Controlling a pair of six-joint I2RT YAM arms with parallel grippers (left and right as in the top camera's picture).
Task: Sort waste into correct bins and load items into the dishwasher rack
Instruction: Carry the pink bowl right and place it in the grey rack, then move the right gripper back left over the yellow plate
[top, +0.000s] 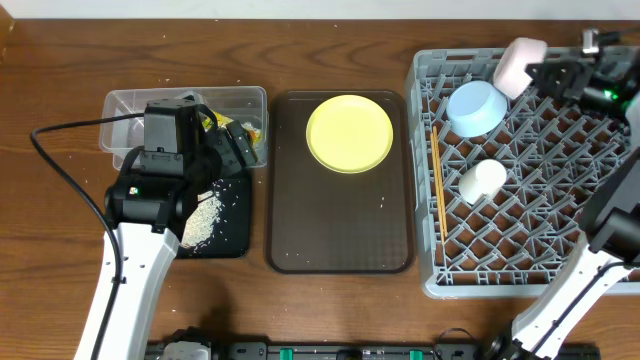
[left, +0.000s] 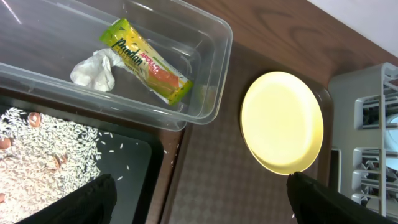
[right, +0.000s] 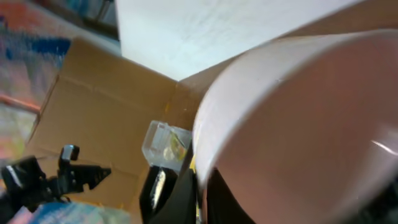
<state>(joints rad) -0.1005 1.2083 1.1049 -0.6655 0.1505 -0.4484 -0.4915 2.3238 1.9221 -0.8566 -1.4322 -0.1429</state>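
Note:
My right gripper is shut on the rim of the pale pink bowl and holds it over the far edge of the grey dishwasher rack; the bowl fills the right wrist view. The light blue bowl, white cup and chopsticks lie in the rack. The yellow plate rests on the brown tray. My left gripper is open and empty over the tub and black tray. The clear tub holds the green-and-yellow wrapper and white tissue. Rice lies in the black tray.
The brown serving tray sits between the bins and the rack. A black cable loops left of the left arm. The yellow plate also shows in the left wrist view, with a corner of the rack beyond it.

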